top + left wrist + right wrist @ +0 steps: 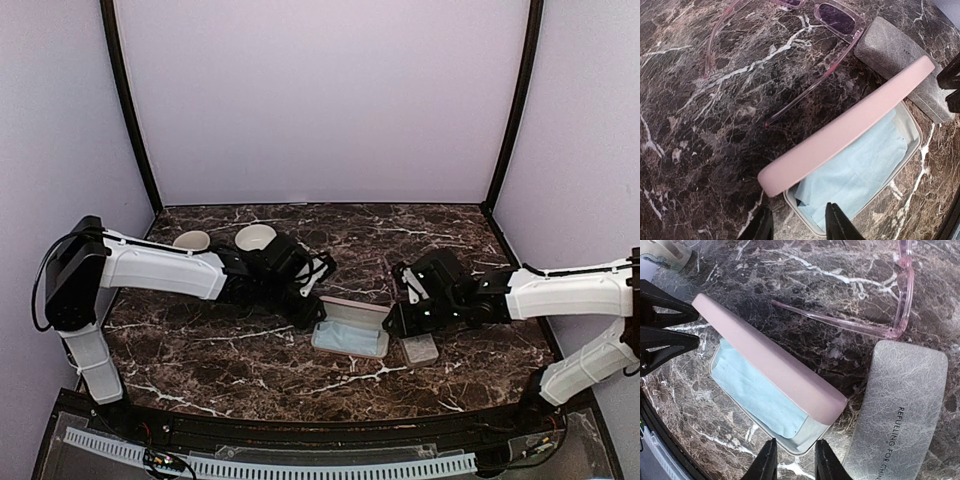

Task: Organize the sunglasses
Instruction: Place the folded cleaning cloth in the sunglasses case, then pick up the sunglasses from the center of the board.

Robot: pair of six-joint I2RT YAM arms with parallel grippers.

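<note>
The pink-framed sunglasses (pixel 837 17) lie unfolded on the marble, behind the open pink case (pixel 850 125); they also show in the right wrist view (pixel 902 300). The black pair is out of view. The case (pixel 350 335) holds a light-blue cloth (pixel 860 175). My left gripper (pixel 797 227) is open at the case's left end (pixel 310 312). My right gripper (pixel 795 465) is open at its right end (pixel 398 325), beside the shut grey case (pixel 900 410). Neither holds anything.
Two pale bowls (pixel 192 240) (pixel 255 237) stand at the back left behind my left arm. The grey case (pixel 421 348) lies just right of the pink one. My left fingers (pixel 665 325) show at the left of the right wrist view.
</note>
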